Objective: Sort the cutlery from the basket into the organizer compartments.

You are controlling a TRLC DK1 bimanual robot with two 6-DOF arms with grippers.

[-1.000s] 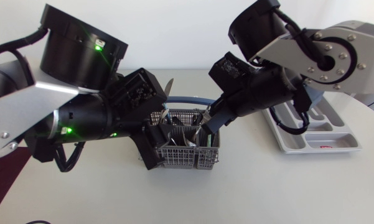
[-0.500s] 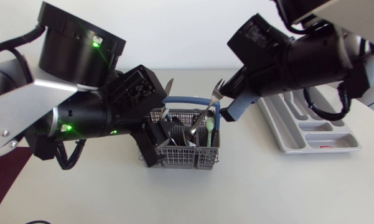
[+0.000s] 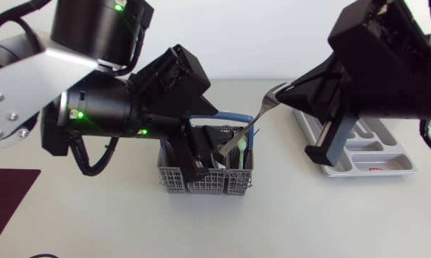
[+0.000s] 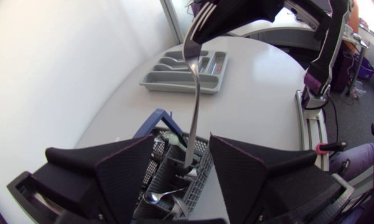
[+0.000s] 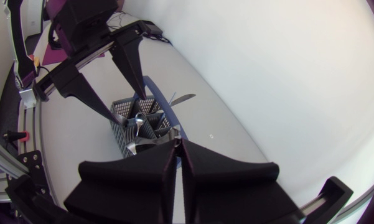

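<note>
The silver metal fork (image 4: 194,106) is gripped near its head end by the matte black right gripper (image 5: 177,146), whose fingers are closed onto it. The fork is held steeply tilted with the tines uppermost. Its handle end is clear of the grey wire-mesh basket (image 3: 215,183) with the blue carrying handle, which is placed near the middle of the white table (image 3: 308,215).

The matte black left gripper (image 4: 182,138) is positioned over the basket with its fingers spread wide, and nothing is clamped by it. Several further silver pieces (image 4: 157,196) are seen in the basket cells.

The grey plastic organizer tray (image 3: 394,161) is located at the table's right edge, well apart from the basket. No compartment appears to be filled yet, though the tray is partly covered by the right gripper in the head view.

Progress is judged to be early. One fork is lifted but not delivered, and the remaining pieces are to be transferred afterwards.
</note>
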